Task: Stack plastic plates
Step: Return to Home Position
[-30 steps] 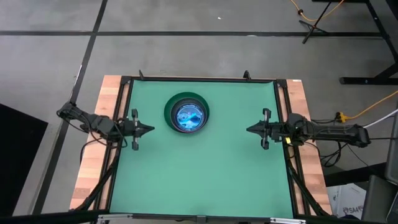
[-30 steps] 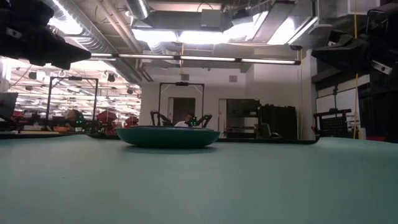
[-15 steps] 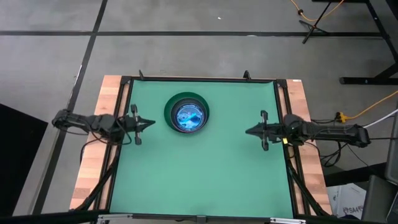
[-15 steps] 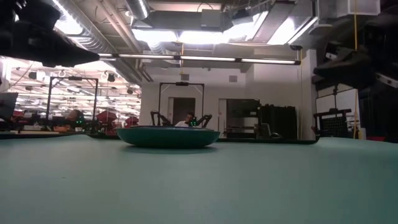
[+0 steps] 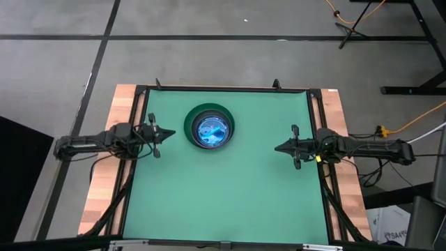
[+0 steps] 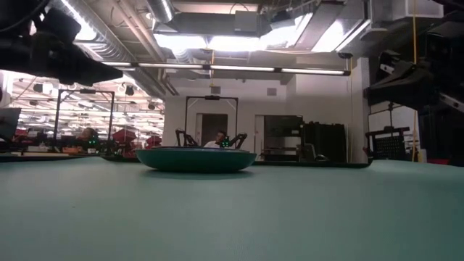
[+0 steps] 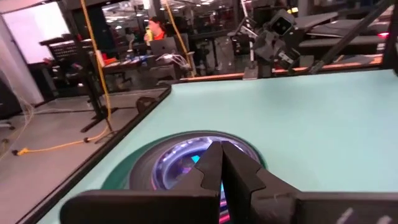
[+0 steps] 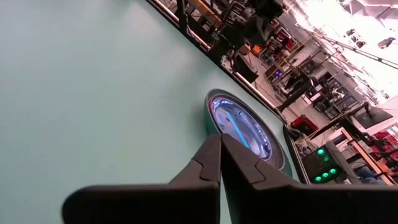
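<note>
The left pincer [image 5: 169,133] and right pincer [image 5: 277,147] were clenched empty, the stacked plastic plates [image 5: 209,129] lying between them; homing was best kept level, clear of those plates.

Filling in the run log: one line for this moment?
plates: one stack on dark green plate | left gripper: shut, empty, left edge | right gripper: shut, empty, right edge
</note>
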`<state>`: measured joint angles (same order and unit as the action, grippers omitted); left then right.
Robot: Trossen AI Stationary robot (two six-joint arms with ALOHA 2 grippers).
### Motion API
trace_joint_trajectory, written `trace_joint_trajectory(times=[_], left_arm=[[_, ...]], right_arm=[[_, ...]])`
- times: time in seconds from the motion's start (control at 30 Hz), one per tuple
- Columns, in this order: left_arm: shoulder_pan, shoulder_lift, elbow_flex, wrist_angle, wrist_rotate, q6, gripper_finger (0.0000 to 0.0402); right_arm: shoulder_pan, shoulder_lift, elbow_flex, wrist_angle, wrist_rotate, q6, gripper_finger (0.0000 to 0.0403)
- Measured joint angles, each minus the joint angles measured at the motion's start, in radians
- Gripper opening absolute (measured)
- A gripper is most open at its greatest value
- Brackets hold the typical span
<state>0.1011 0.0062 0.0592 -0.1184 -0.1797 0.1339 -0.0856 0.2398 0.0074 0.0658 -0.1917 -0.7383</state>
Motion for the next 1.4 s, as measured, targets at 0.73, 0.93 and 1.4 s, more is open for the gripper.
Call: trace_joint_trajectory(times=[0.73, 0.93, 1.4], left_arm=[[0.154, 0.000, 0.000, -0.014, 0.117, 0.004, 0.0000], [0.154, 0.000, 0.000, -0.013, 0.115, 0.007, 0.0000], [0.154, 0.000, 0.000, -0.013, 0.115, 0.007, 0.0000]], right_arm=[[0.000, 0.000, 0.000, -0.027, 0.069, -0.003, 0.0005], [0.000, 0.000, 0.000, -0.028, 0.069, -0.003, 0.0005], [0.000, 0.000, 0.000, -0.030, 0.069, -0.003, 0.0005]])
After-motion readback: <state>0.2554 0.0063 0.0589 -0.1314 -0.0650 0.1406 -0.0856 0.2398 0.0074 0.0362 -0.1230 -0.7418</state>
